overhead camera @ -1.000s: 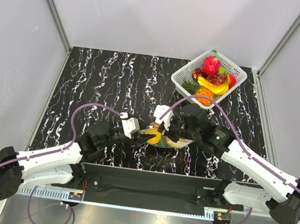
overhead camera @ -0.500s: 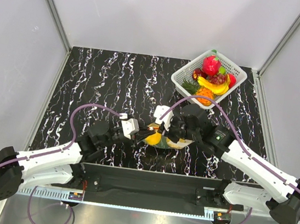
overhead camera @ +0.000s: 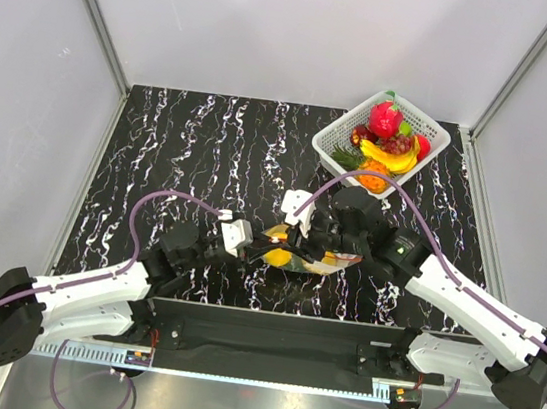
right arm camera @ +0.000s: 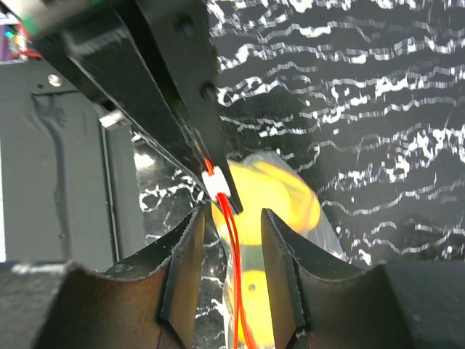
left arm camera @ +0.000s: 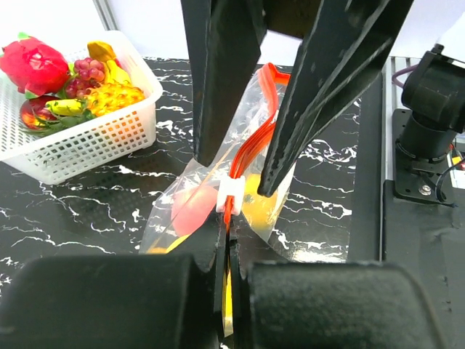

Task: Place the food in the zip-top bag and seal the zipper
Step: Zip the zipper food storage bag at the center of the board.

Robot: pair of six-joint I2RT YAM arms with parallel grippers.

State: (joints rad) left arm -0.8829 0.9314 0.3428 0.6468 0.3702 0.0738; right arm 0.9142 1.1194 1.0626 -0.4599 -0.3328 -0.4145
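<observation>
The bag (left arm camera: 190,171) is near the front edge of the table (overhead camera: 201,145), between the two arms and well apart from the basket (overhead camera: 434,137) at the far right corner; the left gripper (left arm camera: 225,256) is clamped on the zipper (left arm camera: 254,142), the red-orange strip running straight in between its pressed-together fingers; a white slider (left arm camera: 231,195) sits on the strip just beyond those fingertips; the right gripper (right arm camera: 232,218) faces it from the other side with its fingers apart, one on each side of the zipper, the strip passing down the gap with no clear contact on either pad; the bag is crinkled and tilted, with its mouth edge raised, and whether its lower part rests on the table cannot be told; inside it show a pink piece (left arm camera: 190,212) and a yellow piece (right arm camera: 272,193), both under the zipper; past the slider, on the right gripper's side, the strip runs as two separate red lines; more food (overhead camera: 385,120) fills the basket, a red one on top, with yellow, orange and dark red ones beneath it.
</observation>
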